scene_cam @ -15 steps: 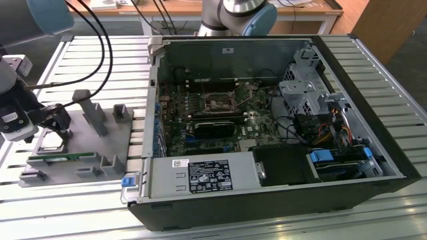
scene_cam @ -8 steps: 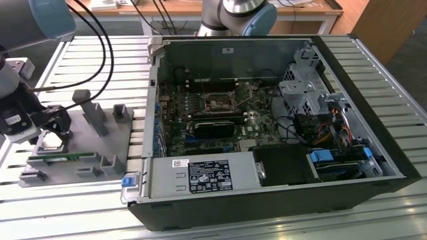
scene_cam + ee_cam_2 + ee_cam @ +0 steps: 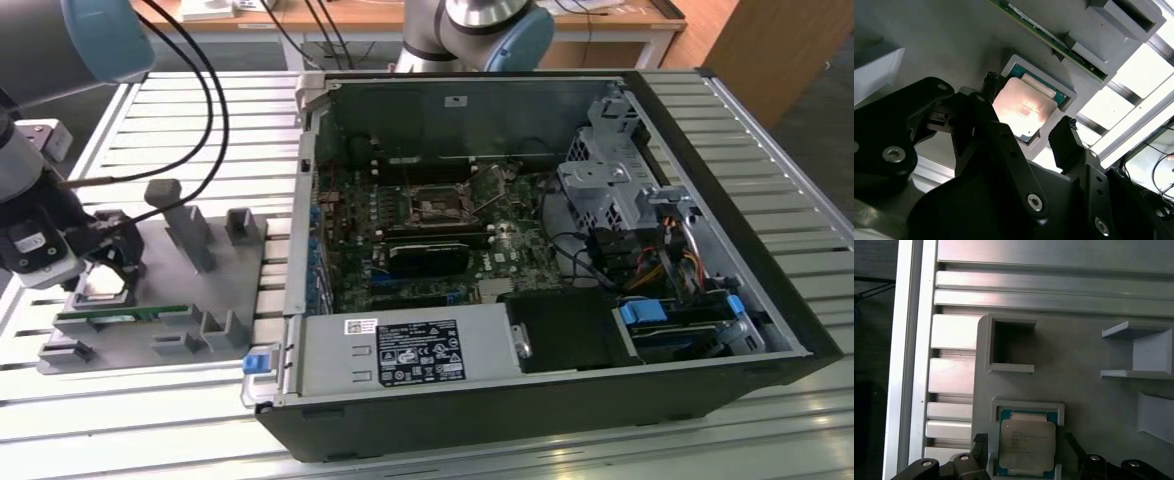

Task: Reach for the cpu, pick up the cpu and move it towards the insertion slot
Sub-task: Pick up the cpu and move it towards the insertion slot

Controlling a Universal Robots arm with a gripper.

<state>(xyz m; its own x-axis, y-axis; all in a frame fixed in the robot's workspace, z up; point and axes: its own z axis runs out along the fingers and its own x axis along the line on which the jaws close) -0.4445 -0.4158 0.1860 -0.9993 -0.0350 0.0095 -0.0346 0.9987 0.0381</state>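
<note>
Wide-spread hand (image 3: 1029, 100) straddles the cpu (image 3: 1027, 444) seated in its grey pocket (image 3: 1026, 404).

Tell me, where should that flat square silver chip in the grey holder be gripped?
By two opposite thin edges, from straight above: the flat square silver-topped cpu lies level in a grey pocket, so its top offers nothing to pinch. The open end effector straddles those edges.

Silver-grey arm (image 3: 19, 165) with pale blue joint caps (image 3: 100, 35), black cables (image 3: 203, 100) trailing from the arm, matte black tool (image 3: 1029, 101) with silver screws (image 3: 1035, 201).
</note>
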